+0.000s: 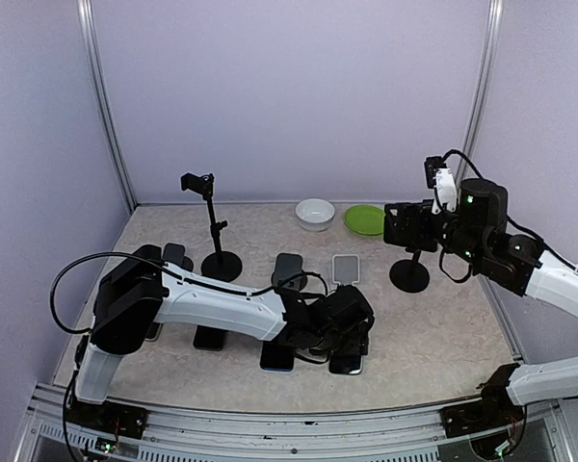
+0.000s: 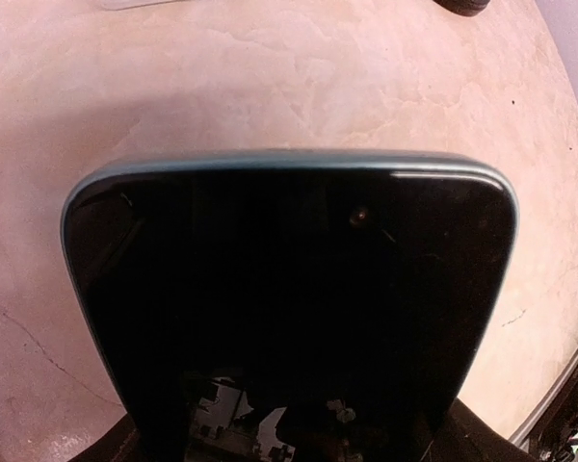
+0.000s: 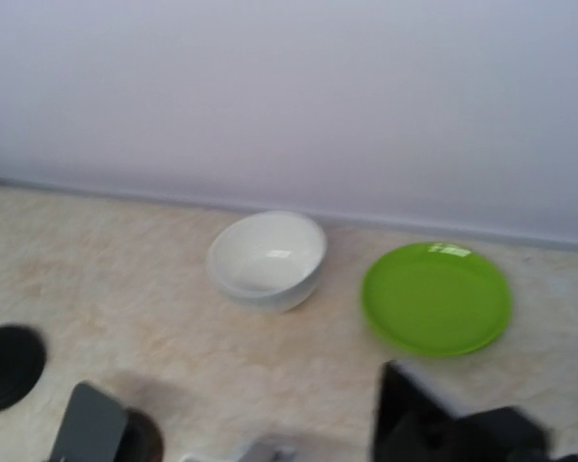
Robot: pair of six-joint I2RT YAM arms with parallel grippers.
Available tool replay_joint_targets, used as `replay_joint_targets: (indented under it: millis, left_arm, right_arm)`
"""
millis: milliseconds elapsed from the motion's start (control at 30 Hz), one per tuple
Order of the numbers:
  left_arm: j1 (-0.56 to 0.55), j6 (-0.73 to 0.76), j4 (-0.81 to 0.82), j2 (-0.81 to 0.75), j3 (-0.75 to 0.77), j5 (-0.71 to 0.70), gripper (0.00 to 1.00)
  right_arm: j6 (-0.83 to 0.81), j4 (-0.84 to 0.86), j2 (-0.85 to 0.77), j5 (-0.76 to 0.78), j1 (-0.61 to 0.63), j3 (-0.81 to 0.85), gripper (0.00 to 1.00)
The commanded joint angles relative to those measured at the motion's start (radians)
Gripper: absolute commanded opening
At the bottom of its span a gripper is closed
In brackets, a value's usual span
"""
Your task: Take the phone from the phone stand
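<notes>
A dark-screened phone [image 2: 289,289] with a grey-green rim fills the left wrist view, low over the tabletop. My left gripper [image 1: 344,337] is shut on its near end at the table's front centre; the finger tips show at both its sides. On the right stands a black phone stand [image 1: 409,275] on a round base. My right gripper [image 1: 403,225] is level with the stand's top, jaws wide. A dark phone edge [image 3: 405,404] shows at the bottom of the blurred right wrist view, and I cannot tell whether the fingers touch it.
A second stand [image 1: 215,231] with an empty clamp stands at the back left. Several phones [image 1: 289,269] lie flat around the table's middle and left. A white bowl [image 1: 315,214] and a green plate [image 1: 365,219] sit by the back wall.
</notes>
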Motion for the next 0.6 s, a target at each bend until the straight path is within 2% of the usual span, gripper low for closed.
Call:
replay_joint_targets:
  millis: [0, 100, 233, 400, 567]
  left_arm:
    - [0.007, -0.041, -0.070, 0.039, 0.069, 0.009, 0.58]
    - [0.009, -0.054, -0.121, 0.070, 0.114, 0.001, 0.62]
    - [0.011, -0.082, -0.220, 0.115, 0.179, -0.020, 0.73]
    - [0.013, -0.092, -0.261, 0.134, 0.208, -0.023, 0.82]
    - [0.014, -0.084, -0.276, 0.139, 0.219, -0.020, 0.98]
  right_arm:
    - [-0.012, 0.004, -0.052, -0.049, -0.060, -0.031, 1.00]
    - [-0.002, 0.005, -0.064, -0.068, -0.093, -0.048, 1.00]
    - [0.009, 0.007, -0.069, -0.100, -0.134, -0.066, 1.00]
    - [0.010, 0.007, -0.073, -0.132, -0.177, -0.073, 1.00]
    - [0.012, 0.001, -0.071, -0.190, -0.235, -0.079, 1.00]
